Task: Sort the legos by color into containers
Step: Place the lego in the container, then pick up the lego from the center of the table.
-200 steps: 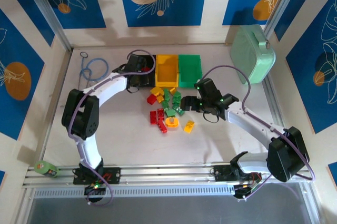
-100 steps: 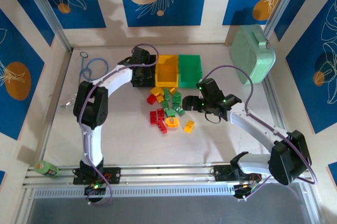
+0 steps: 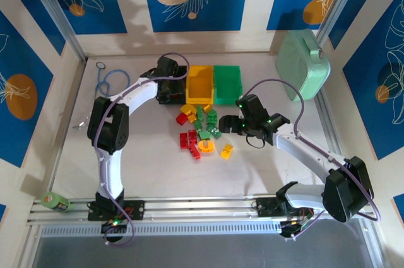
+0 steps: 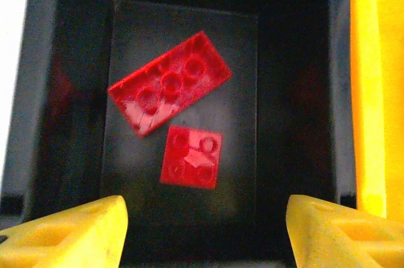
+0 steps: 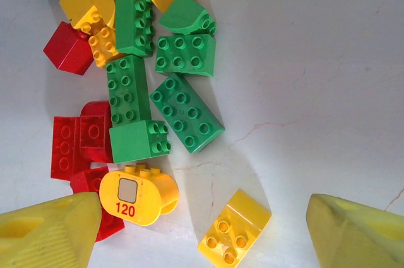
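Note:
My left gripper [image 3: 169, 90] hangs over the black container [image 4: 297, 91], open, with nothing between its yellow fingers [image 4: 76, 230]. Two red legos lie on that container's floor, a long one [image 4: 169, 83] and a square one [image 4: 191, 157]. The yellow container [image 3: 200, 85] and the green container [image 3: 228, 83] stand just right of it. A pile of red, yellow and green legos [image 3: 201, 130] lies in front of the containers. My right gripper [image 5: 205, 230] is open above the pile's near right side, behind a lone yellow lego [image 5: 235, 227]. A yellow piece marked 120 [image 5: 136, 193] sits beside it.
A large mint-green case [image 3: 303, 64] leans at the back right. A blue cable loop [image 3: 113, 82] lies at the back left, and a green tape roll [image 3: 55, 201] rests by the near left rail. Metal frame rails border the table.
The left arm has reached further back over the black container, and its jaws have opened. The right arm has barely moved.

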{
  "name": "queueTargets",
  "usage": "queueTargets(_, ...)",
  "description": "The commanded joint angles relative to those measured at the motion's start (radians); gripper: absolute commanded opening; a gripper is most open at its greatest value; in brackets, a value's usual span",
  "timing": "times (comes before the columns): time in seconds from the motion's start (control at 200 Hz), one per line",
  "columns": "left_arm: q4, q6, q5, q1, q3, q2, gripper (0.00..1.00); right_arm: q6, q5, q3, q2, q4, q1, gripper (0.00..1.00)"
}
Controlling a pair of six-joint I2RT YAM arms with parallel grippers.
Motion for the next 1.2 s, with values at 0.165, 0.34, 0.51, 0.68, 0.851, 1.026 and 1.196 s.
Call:
queueTargets(0.165, 0.083, -0.006, 0.007, -0.004, -0.208, -0.261, 0.62, 0.017, -0.008, 0.008, 0.016, -0.011, 0.025, 0.85)
queueTargets(0.34, 0.153, -0.037, 0.019, -0.015, -0.399, -0.407, 0.62, 0.016, 0.008, 0.030, 0.056, -0.022, 0.066, 0.85)
queueTargets(0.51, 0.207, -0.058, 0.023, -0.025, -0.574, -0.541, 0.61, 0.004, 0.023, 0.064, 0.117, -0.040, 0.118, 0.86)
queueTargets(0.68, 0.244, -0.077, 0.031, -0.026, -0.735, -0.665, 0.61, -0.018, 0.009, 0.111, 0.214, -0.052, 0.188, 0.89)
queueTargets(0.851, 0.240, -0.090, 0.017, -0.026, -0.853, -0.782, 0.61, -0.017, 0.047, 0.181, 0.330, -0.098, 0.251, 0.91)
queueTargets(1.026, 0.230, -0.104, 0.009, -0.026, -0.937, -0.871, 0.60, 0.019, 0.069, 0.240, 0.421, -0.137, 0.286, 0.87)
queueTargets(1.196, 0.221, -0.110, -0.004, -0.026, -0.990, -0.929, 0.60, 0.078, 0.091, 0.277, 0.477, -0.174, 0.307, 0.86)
